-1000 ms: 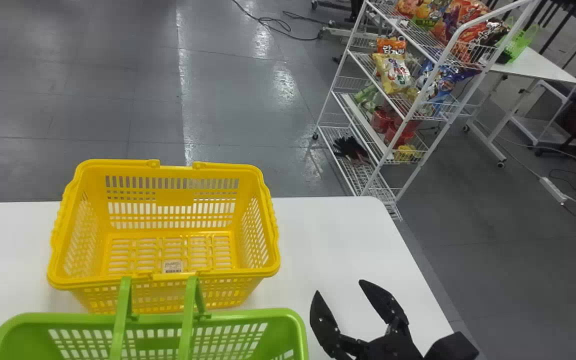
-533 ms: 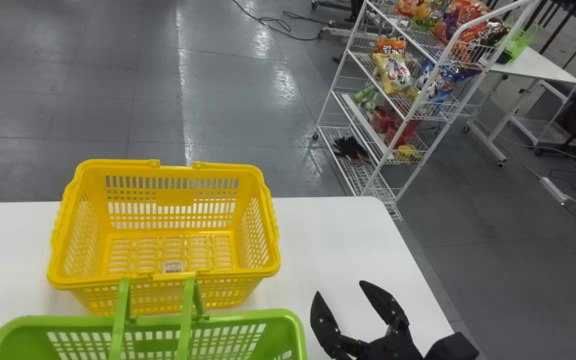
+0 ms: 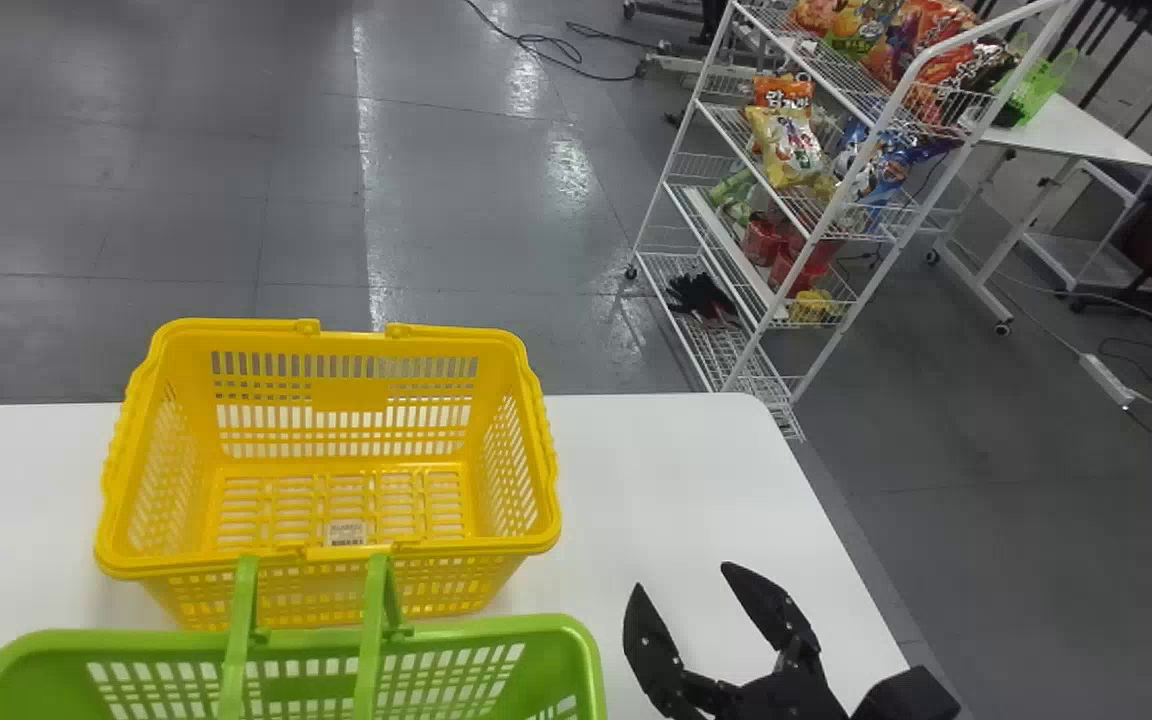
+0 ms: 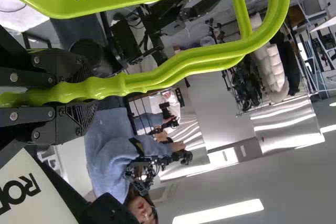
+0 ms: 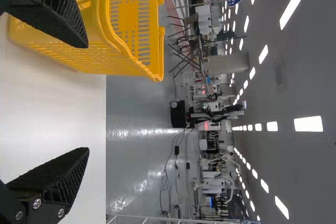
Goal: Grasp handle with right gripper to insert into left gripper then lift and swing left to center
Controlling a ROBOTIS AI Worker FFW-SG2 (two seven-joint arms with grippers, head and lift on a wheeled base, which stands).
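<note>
Green handle (image 4: 194,61) is clamped in left gripper (image 4: 79,94), fingers closed on it. Green basket (image 3: 526,627) is seen lower left of head view, below yellow basket (image 3: 176,568) set on table (image 3: 656,480). Right gripper (image 3: 680,577), lower right, is spread wide, nothing held.

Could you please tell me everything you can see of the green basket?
The green basket looks like glossy plastic, with slotted walls and a rounded rim. Its handle, raised in paired bars, is clamped in the left hand. It sits nearer the robot than the yellow basket; I cannot tell whether it touches the table.
</note>
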